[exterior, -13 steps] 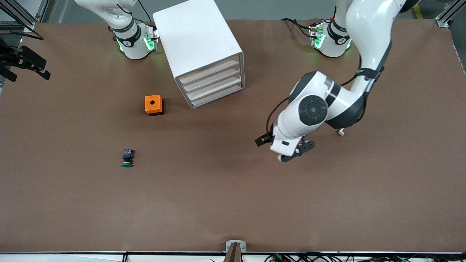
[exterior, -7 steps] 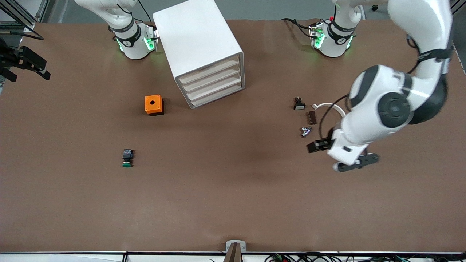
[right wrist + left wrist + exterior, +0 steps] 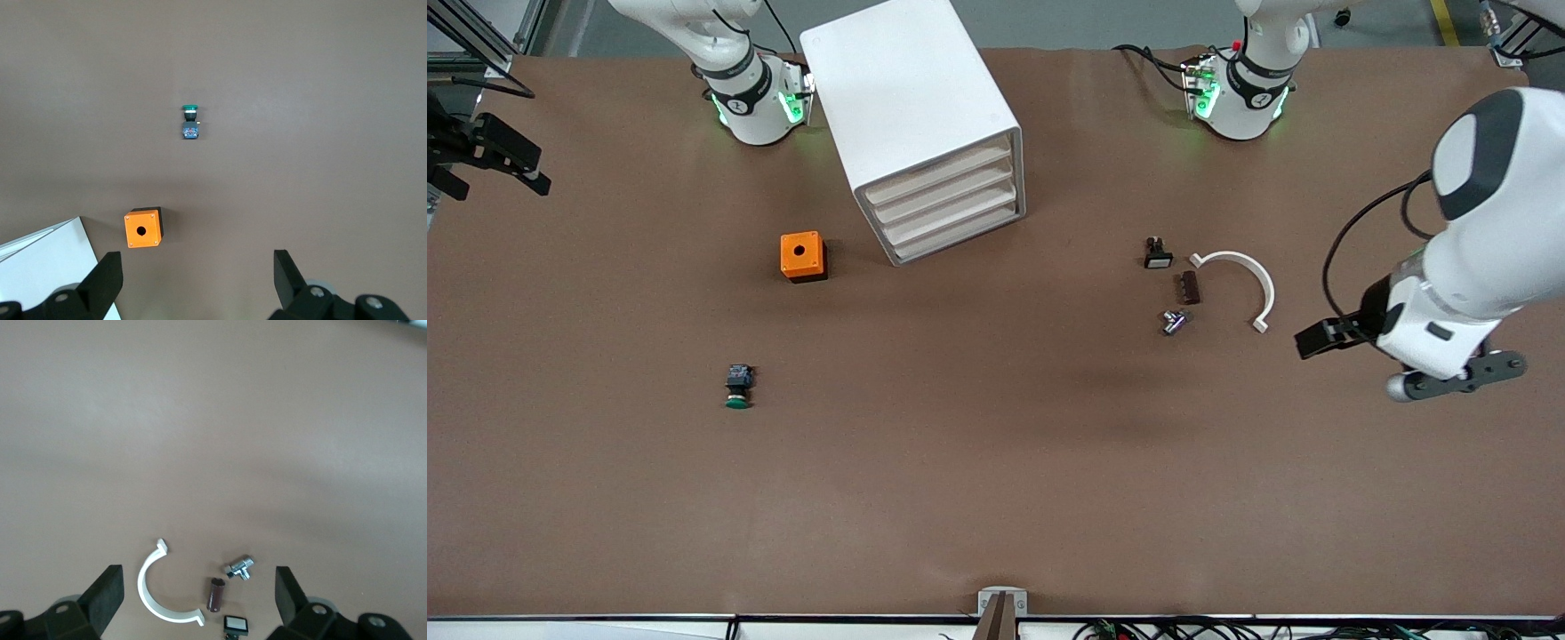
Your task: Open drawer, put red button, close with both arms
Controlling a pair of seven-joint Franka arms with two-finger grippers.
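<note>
Your left gripper (image 3: pixel 198 587), jaws released, hung with closed drawers (image 3: pixel 951 209) at ten o'clock. Right gripper (image 3: pixel 197 263) also released. Red button unseen.

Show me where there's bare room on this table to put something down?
Roomy: the brown stretch between the green button and the camera, and between the orange box and the chrome fitting. Crowded: around that fitting, the white curved clip and the drawer cabinet.

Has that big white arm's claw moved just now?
Yes. The left claw has swung away from the drawer cabinet toward the left arm's end of the table, uncovering the white curved piece.
</note>
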